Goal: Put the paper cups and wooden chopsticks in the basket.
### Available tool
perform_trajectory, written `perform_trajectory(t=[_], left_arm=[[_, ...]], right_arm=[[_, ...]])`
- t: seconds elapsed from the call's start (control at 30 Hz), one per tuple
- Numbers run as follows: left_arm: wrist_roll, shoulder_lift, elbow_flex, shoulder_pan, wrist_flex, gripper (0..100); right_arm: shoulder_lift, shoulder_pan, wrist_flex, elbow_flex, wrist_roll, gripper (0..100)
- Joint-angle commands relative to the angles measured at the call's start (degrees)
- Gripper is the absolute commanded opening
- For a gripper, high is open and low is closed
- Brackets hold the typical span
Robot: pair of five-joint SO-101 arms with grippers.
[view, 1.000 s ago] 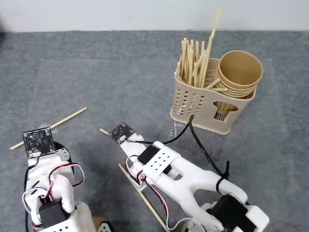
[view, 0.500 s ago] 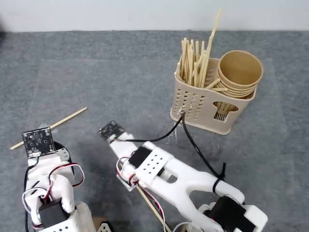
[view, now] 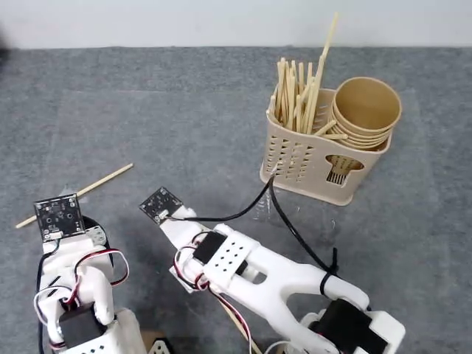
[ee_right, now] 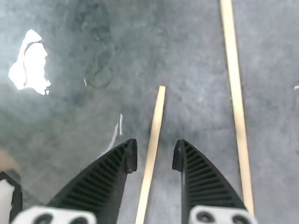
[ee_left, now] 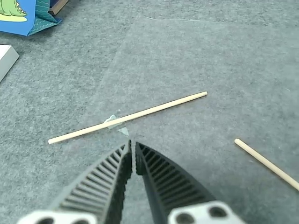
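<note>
Wooden chopstick [ee_right: 157, 116] lies between my right tool's [ee_right: 154, 156] wide jaws. My left tool [ee_left: 132, 150], jaws together, sits just short of a second chopstick [ee_left: 128, 116]. Basket [view: 295, 158]: toward surface's [view: 184, 96] far right corner.

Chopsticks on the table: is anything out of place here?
Yes. Three lie loose on the grey mat, not in the basket: one chopstick ahead of the left gripper, a second chopstick between the right gripper's open fingers, a third chopstick beside it.

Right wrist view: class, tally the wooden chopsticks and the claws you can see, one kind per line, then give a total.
wooden chopsticks: 2
right claw: 1
total: 3
</note>
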Motion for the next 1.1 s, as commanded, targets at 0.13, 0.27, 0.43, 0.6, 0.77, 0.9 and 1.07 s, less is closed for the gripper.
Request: perform_trajectory(t=[0.13, 0.27, 0.43, 0.6, 0.77, 0.9, 1.07], left_arm=[[-0.44, -0.62, -0.84, 0.18, -0.09, 1], [-0.44, -0.62, -0.84, 0.18, -0.09, 1], [-0.44, -0.62, -0.84, 0.18, -0.09, 1], [-0.44, -0.62, -0.75, 0.18, -0.09, 1], [-0.44, -0.62, -0.75, 0.18, -0.09, 1], [-0.44, -0.62, -0.75, 0.18, -0.09, 1], [-0.44, -0.62, -0.75, 0.18, -0.09, 1]], right_arm=[[5.41, -0.57, -4.35, 0.26, -0.62, 14.7], [12.97, -0.31, -3.91, -3.34, -0.62, 9.6], [13.85, -0.22, -0.22, -7.82, -0.53, 1.7], [10.68, 0.75, -0.31, -8.62, -0.18, 0.8], [8.57, 5.67, -0.22, -14.42, 6.42, 0.8], [8.66, 8.92, -0.22, -20.22, 12.22, 0.8], [11.47, 10.07, -0.66, -26.37, 19.25, 0.8]])
